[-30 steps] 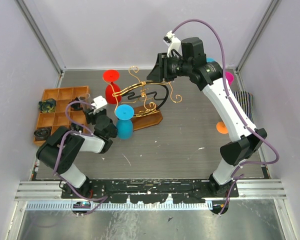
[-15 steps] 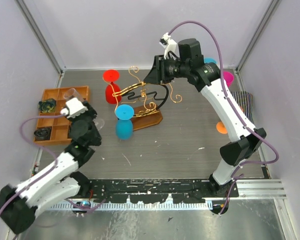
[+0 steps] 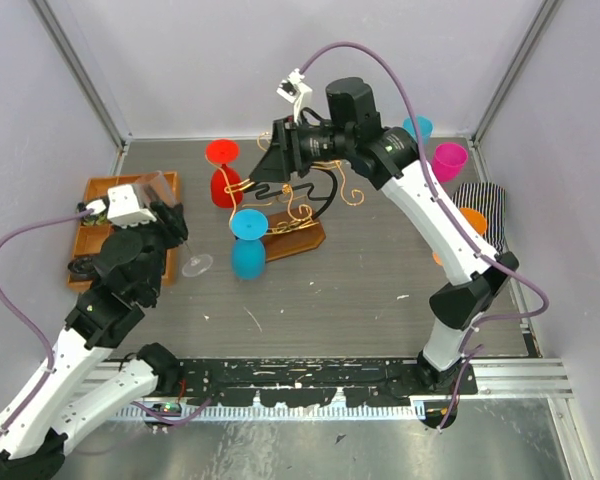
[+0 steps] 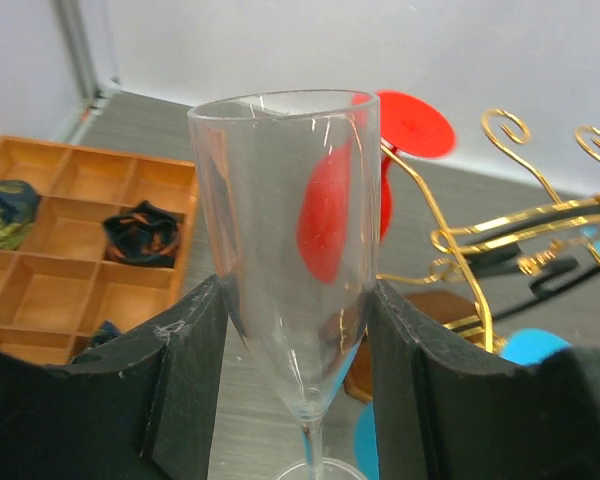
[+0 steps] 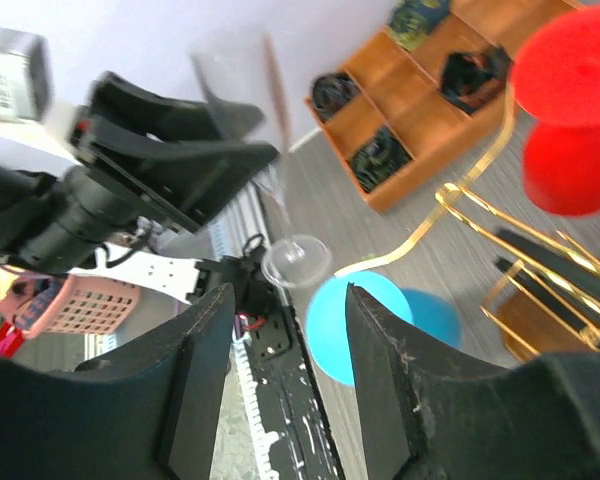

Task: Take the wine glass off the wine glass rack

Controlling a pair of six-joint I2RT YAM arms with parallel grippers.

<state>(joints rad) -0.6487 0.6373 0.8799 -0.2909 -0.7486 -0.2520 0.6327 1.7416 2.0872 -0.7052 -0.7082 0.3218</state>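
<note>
My left gripper (image 3: 170, 215) is shut on the bowl of a clear wine glass (image 3: 161, 186) and holds it in the air left of the rack, its round foot (image 3: 197, 265) pointing toward the table. In the left wrist view the glass (image 4: 290, 230) sits between both pads (image 4: 195, 330). The wine glass rack (image 3: 302, 212) stands mid-table with a red glass (image 3: 223, 175) and a blue glass (image 3: 248, 245) hanging on it. My right gripper (image 3: 268, 168) is open and empty above the rack's left end; in its view the jaws (image 5: 285, 320) frame the blue glass (image 5: 365, 320).
An orange-brown compartment tray (image 3: 108, 190) with dark bundles lies at the far left. A pink cup (image 3: 450, 160), a teal cup (image 3: 417, 125), a striped cloth (image 3: 485, 200) and orange pieces (image 3: 443, 255) lie at the right. The enclosure walls stand close around.
My left arm has risen, carrying the clear glass up. My right gripper has moved left over the rack.
</note>
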